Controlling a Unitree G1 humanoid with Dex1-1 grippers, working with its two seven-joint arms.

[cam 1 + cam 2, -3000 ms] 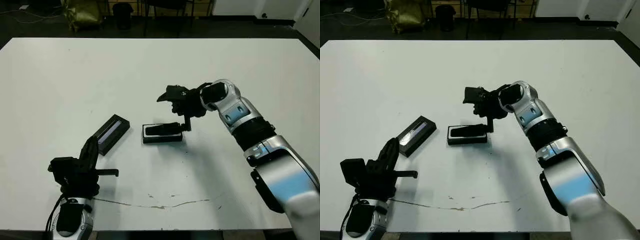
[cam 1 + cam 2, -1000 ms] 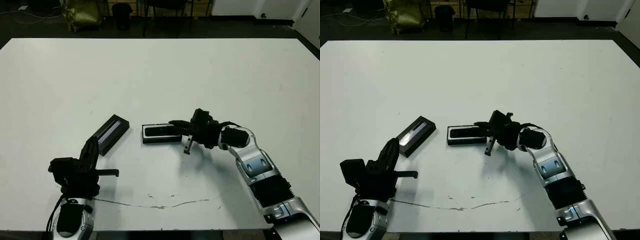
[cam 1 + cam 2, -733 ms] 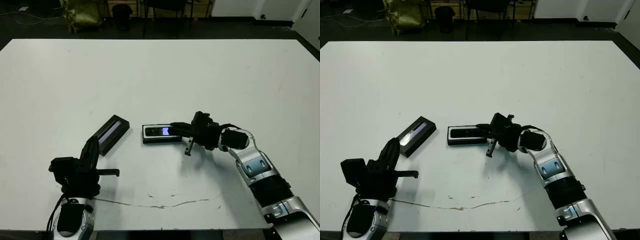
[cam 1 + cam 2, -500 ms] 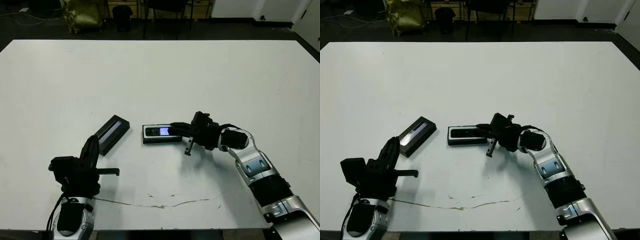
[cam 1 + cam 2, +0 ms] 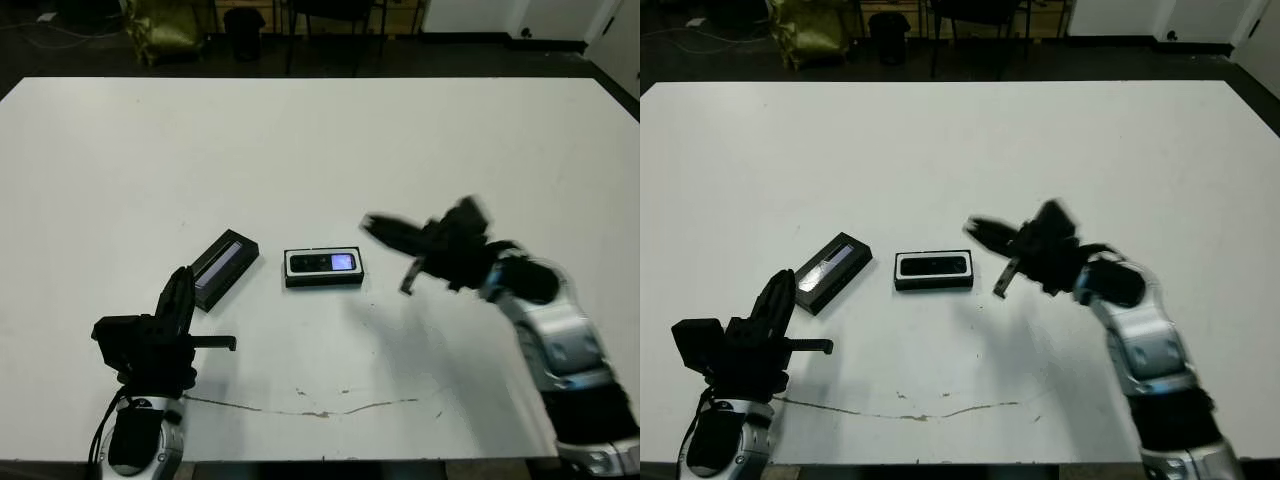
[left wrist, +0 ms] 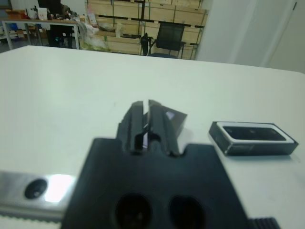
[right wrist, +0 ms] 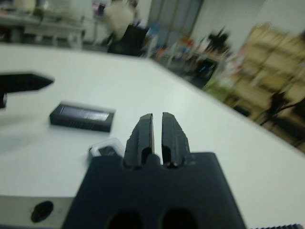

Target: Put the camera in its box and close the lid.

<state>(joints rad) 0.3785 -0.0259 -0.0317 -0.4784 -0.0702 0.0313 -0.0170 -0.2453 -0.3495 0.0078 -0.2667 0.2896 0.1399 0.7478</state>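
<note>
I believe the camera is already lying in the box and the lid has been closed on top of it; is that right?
Only partly. The camera does lie in the box, but the box is open. The lid rests on the table to the box's left, apart from it, as the left eye view shows. The right gripper hangs to the box's right, holding nothing.

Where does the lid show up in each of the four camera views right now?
Left eye view: the lid lies on the table, left of the box.
Right eye view: same spot, left of the box.
Left wrist view: only a corner shows behind the left hand's fingers.
Right wrist view: whole, beyond the right hand's fingers.
Shared landmark: the white-lined box holding the camera.
</note>
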